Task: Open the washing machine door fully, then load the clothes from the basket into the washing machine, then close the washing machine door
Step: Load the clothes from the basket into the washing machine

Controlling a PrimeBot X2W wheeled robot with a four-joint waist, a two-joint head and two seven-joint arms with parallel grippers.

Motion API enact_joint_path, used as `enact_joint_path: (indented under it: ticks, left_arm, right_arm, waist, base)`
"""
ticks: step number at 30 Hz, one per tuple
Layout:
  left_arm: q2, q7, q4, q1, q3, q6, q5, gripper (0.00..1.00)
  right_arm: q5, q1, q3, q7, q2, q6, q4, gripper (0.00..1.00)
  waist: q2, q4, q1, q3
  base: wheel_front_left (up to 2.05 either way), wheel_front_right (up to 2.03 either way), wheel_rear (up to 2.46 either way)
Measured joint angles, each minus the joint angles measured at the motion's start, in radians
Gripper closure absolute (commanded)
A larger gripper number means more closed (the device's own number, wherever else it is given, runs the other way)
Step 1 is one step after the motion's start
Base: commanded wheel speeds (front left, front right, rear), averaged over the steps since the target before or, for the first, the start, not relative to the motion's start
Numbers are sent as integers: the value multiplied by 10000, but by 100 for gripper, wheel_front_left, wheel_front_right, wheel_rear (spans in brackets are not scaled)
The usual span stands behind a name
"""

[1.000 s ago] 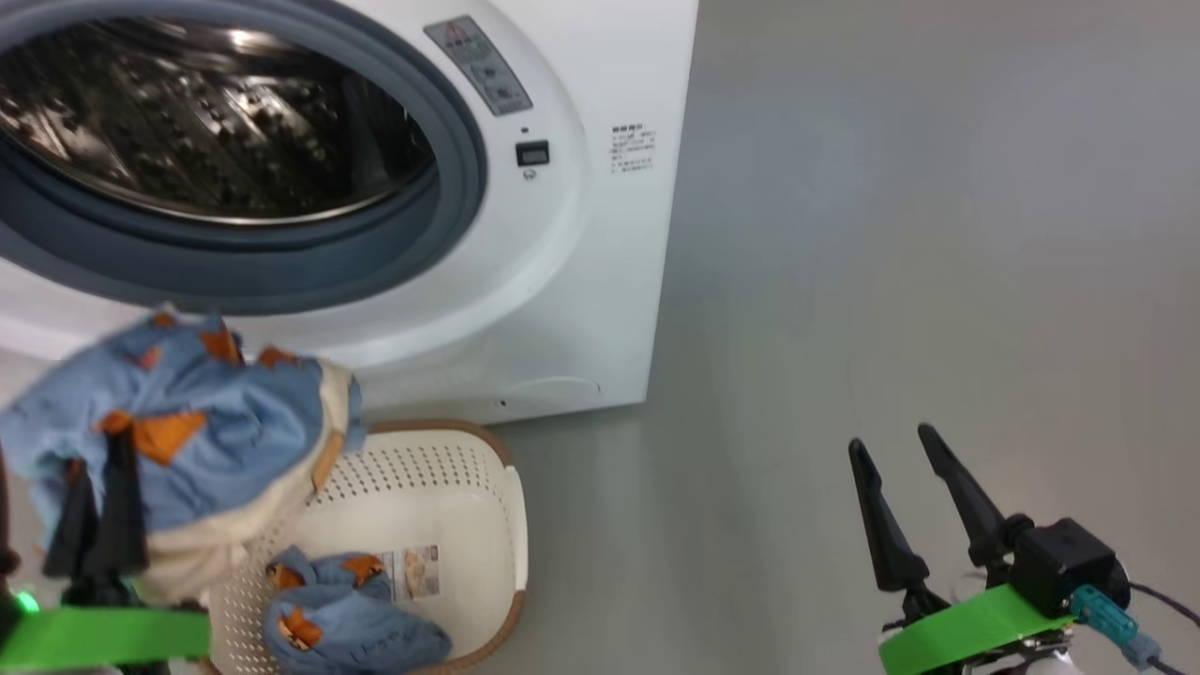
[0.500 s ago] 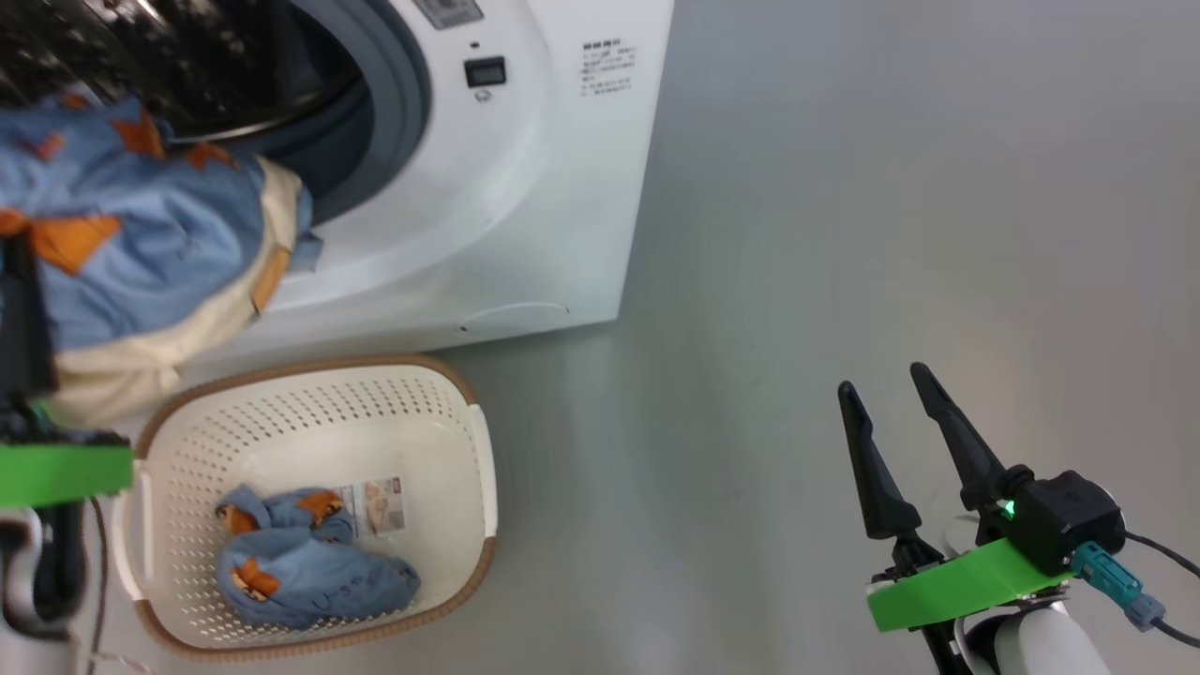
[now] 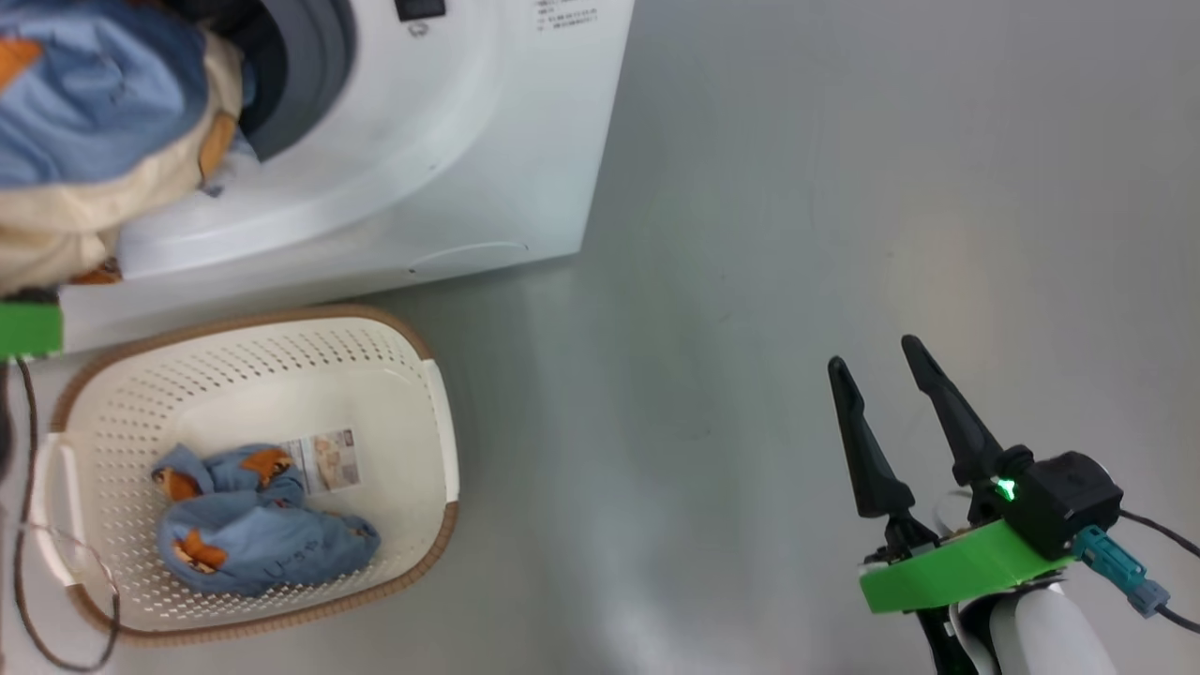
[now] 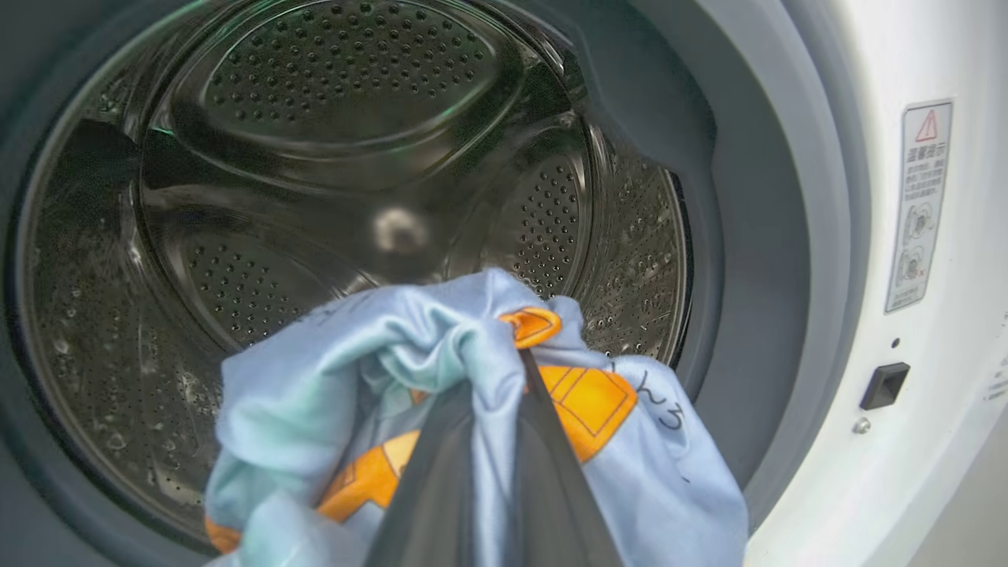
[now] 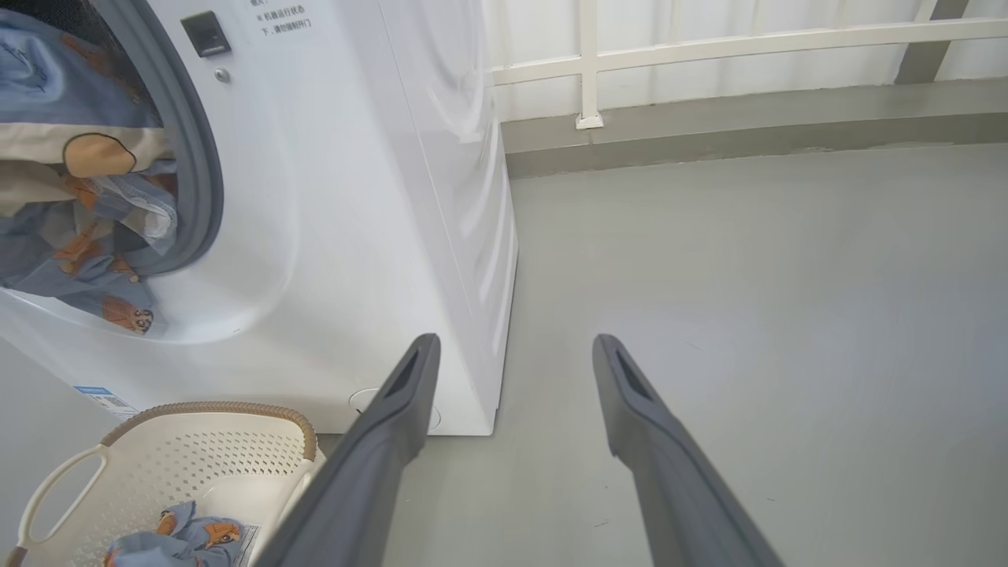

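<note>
— What is the left gripper (image 4: 500,382) doing?
— Its jaws are clenching a light-blue garment (image 4: 378,339) with orange prints. The cloth is bunching around and over the fingertips.
— Where is that happening?
— At the mouth of the washing machine (image 3: 450,141). The steel drum (image 4: 331,157) is lying straight ahead of the jaws, its perforated wall showing past the cloth.
— And the basket (image 3: 281,361)?
— It is standing on the floor (image 3: 750,281) just before the machine, holding one crumpled blue bundle (image 3: 253,539) beside a sticker (image 3: 323,461).
— The right gripper (image 3: 872,352)?
— Its jaws are standing spread apart, gripping nothing, over the floor. In the right wrist view the basket is lying below and left of them.
</note>
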Motion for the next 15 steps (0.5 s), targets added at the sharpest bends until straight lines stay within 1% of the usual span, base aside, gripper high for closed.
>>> enact_joint_path:
  ticks: [7, 15]
  left_arm:
    - [514, 0, 709, -1548, -719, 0, -167, 100]
    - [1104, 17, 2468, -3234, -1628, 0, -828, 100]
  right_arm:
    - [84, -368, 257, -2, -2, 0, -205, 0]
    - [460, -382, 424, -2, 2, 0, -268, 0]
  waist:
    - [-1, -262, 0, 732]
    - [0, -587, 0, 1471]
  base:
    - [0, 0, 0]
    - [0, 0, 0]
